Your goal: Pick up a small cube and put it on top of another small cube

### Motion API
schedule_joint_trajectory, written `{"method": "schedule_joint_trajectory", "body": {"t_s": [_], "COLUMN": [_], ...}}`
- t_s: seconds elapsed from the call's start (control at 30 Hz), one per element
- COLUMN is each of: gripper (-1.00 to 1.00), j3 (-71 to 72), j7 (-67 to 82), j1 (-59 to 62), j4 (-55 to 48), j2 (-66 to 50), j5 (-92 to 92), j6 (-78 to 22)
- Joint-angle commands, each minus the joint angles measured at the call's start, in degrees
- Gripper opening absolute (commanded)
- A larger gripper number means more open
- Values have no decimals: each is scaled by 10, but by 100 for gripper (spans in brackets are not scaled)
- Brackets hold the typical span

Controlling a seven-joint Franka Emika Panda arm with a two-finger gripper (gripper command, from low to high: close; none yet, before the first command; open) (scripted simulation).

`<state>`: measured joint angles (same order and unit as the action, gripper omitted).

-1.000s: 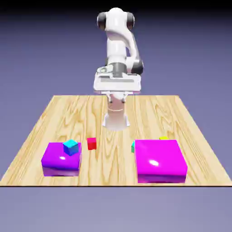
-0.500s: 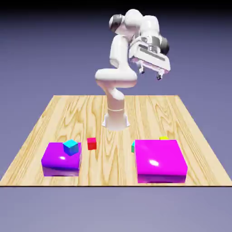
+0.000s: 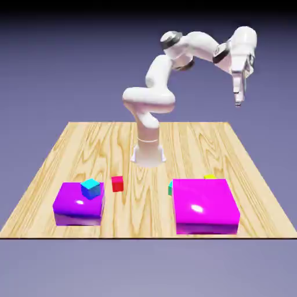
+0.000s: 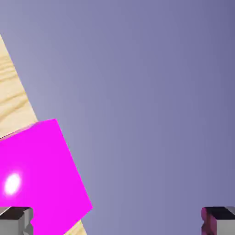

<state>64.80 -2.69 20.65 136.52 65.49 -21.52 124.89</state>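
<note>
**Claw High Above Table, Lime Cube Behind Large Magenta Block**

The claw [image 3: 238,102] hangs high over the exterior view's right side of the table [image 3: 87,145], fingers pointing down. In the hand view its 2 grey fingertips [image 4: 16,219] sit at opposite bottom corners with clear space between them: the claw is spread wide and carries nothing.

The small cube [image 3: 209,176], lime in colour, rests on the table far below the claw and somewhat to the exterior view's left of it. Only its top shows, just behind the far edge of the large magenta block [image 3: 205,205]. The cube and claw are well apart.

No writing, brand or label is readable on any item.

Count:
- 2 blocks: the large magenta one and a smaller purple block [image 3: 78,204].
- 1 cyan cube [image 3: 90,187] on top of the smaller block.
- 1 red cube [image 3: 118,183] on the table between the blocks.
- 1 teal sliver [image 3: 170,188] at the large block's left edge, too hidden to identify.
</note>
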Motion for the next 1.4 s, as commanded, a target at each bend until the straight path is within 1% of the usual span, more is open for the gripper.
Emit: {"method": "schedule_joint_trajectory", "body": {"t_s": [0.0, 0.7, 0.73, 0.83, 0.87, 0.9, 1.0, 1.03, 1.37], "gripper": [0, 0, 0, 0, -100, -100, -100, -100, -100], "j3": [21, 451, 451, 507, 507, 507, 444, 435, 498], "j7": [13, 277, 277, 282, 282, 282, 273, 270, 395], "j1": [7, 149, 149, 145, 145, 145, 145, 130, -59], "j4": [-8, -171, -171, -122, -122, -122, -173, -169, 39], "j2": [11, 229, 229, 250, 250, 250, 224, 212, 150], "j5": [-7, -150, -150, -197, -197, -197, -149, -154, -303], "j6": [-16, -342, -342, -279, -279, -279, -341, -328, -92]}}
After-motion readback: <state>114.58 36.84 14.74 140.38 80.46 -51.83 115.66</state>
